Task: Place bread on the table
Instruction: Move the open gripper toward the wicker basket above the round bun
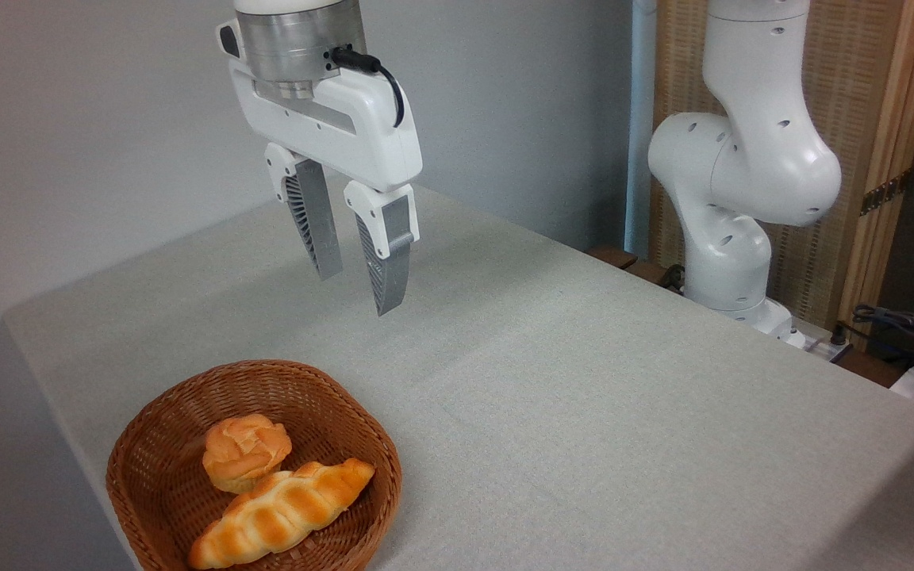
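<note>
Hanging high above the grey cloth-covered surface (584,381), the gripper (359,292) points down with its two ribbed fingers (318,230) parted and nothing between them. The bread (245,450), a small round golden bun with a lumpy top, sits in a brown wicker basket (147,452) at the front left of the surface, well below the gripper and nearer the camera. A longer braided loaf (282,511) lies in the same basket, touching the bun on its near side.

The main risk, as I judge it, is that closeness: fingers coming down on the bun may catch the loaf, or clamp the wrong piece. The basket's raised rim may also block a finger, or the light basket may shift or tip when nudged. A loose grip on the rounded bun could let it slip back in.
</note>
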Action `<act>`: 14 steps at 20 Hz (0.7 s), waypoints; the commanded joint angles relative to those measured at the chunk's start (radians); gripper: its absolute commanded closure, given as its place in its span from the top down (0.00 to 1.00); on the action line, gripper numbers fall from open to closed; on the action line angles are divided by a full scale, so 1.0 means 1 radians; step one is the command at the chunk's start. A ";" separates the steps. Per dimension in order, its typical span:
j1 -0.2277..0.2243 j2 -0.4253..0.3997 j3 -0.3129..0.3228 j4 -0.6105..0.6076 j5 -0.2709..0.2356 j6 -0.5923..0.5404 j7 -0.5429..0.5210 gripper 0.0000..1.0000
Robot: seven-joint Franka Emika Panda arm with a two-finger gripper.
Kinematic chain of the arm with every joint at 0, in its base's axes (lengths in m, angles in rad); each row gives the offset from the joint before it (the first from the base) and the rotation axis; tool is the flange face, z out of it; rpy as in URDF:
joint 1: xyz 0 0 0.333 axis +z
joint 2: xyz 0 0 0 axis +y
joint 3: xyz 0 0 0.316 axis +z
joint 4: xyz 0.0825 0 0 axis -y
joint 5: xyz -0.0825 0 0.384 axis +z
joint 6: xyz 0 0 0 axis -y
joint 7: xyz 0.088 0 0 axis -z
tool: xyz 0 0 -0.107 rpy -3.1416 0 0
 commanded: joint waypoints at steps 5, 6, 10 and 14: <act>0.004 -0.019 0.000 -0.016 0.000 -0.009 0.000 1.00; 0.004 -0.019 0.000 -0.016 0.000 -0.009 0.000 1.00; 0.004 -0.017 0.000 -0.016 0.000 -0.008 0.000 1.00; 0.004 -0.014 0.000 -0.016 0.000 0.010 -0.001 1.00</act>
